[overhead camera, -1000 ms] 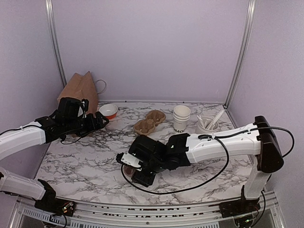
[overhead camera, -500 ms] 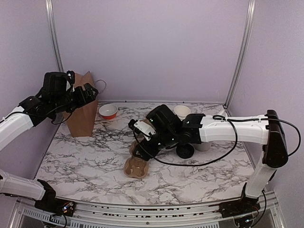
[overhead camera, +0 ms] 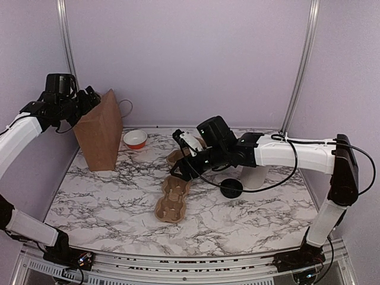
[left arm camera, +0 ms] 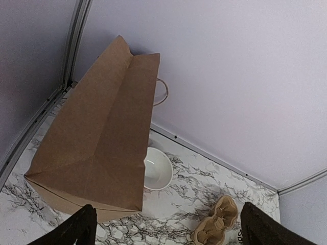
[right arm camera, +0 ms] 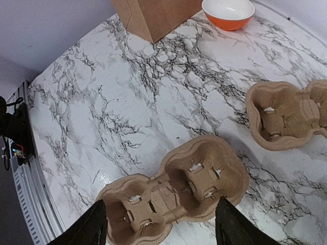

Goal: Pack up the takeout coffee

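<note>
**Left arm:** Upper left of the top view: my left gripper (left arm camera: 167,214), raised beside the top edge of the tall brown paper bag (overhead camera: 101,136). Its fingers are spread wide and grip nothing. The bag stands upright on the white marble-patterned table (overhead camera: 107,202) near the back left corner. A small orange bowl with a white inside (left arm camera: 156,168) sits just beside the bag's right-hand foot. Where is the coffee?

**Right arm:** Centre: my right gripper (right arm camera: 161,204), released, with its fingers apart and empty. It hovers above the nearer moulded brown cardboard cup carrier (overhead camera: 172,199), which lies flat with two wells facing up. A second carrier of the same kind (right arm camera: 286,115) lies farther back, apart from the first. The round black plastic lid (overhead camera: 231,188) lies flat on the table to the right of the nearer carrier, below my forearm. It touches neither carrier.

**Left arm:** And the small white paper cup?

**Right arm:** A white cylinder (overhead camera: 252,177) shows just behind the lid, partly hidden by my forearm. Whether it is the cup, I cannot tell.

**Left arm:** At the bottom edge of my wrist view, beside the farther carrier, is a sliver of white with black letters (left arm camera: 238,239). Too little shows to say which cup it belongs to.
</note>
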### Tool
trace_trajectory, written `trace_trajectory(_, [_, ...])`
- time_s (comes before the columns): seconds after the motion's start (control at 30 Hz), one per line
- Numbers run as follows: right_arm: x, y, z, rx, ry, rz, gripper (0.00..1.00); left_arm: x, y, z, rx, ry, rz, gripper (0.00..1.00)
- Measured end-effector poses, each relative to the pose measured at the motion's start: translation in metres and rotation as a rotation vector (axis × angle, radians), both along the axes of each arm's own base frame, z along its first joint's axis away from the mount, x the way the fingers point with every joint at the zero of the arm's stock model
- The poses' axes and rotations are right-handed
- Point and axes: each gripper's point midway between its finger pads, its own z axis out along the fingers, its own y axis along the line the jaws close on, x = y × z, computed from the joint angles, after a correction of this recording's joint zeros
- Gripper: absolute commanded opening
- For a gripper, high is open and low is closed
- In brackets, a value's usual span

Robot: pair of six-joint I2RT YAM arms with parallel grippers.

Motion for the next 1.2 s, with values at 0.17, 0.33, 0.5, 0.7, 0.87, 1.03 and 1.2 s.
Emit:
trace_trajectory(0.17, [-0.001, 0.002, 0.002, 0.017, 0.006, 0.016, 0.7, 0.015, 0.017, -0.02, -0.054, 0.055, 0.024, 0.99])
trace_trajectory(0.33, [-0.003, 0.004, 0.005, 0.03, 0.008, 0.029, 0.7, 0.019, 0.02, -0.023, -0.109, 0.052, 0.012, 0.99])
trace_trajectory(0.5, [-0.002, 0.006, 0.006, 0.04, 0.007, 0.034, 0.7, 0.02, 0.021, -0.032, -0.141, 0.066, 0.005, 0.99])
trace_trajectory(0.7, [-0.002, 0.008, 0.005, 0.047, 0.009, 0.04, 0.7, 0.027, 0.026, -0.034, -0.164, 0.063, 0.004, 0.99])
trace_trajectory(0.87, [-0.002, 0.01, 0.002, 0.048, 0.018, 0.043, 0.7, 0.027, 0.026, -0.042, -0.178, 0.072, 0.01, 0.99])
trace_trajectory(1.03, [-0.002, 0.011, 0.002, 0.055, 0.019, 0.045, 0.7, 0.029, 0.027, -0.043, -0.183, 0.063, 0.011, 0.99])
trace_trajectory(1.2, [-0.002, 0.012, 0.003, 0.057, 0.018, 0.045, 0.7, 0.024, 0.028, -0.044, -0.189, 0.05, 0.017, 0.99])
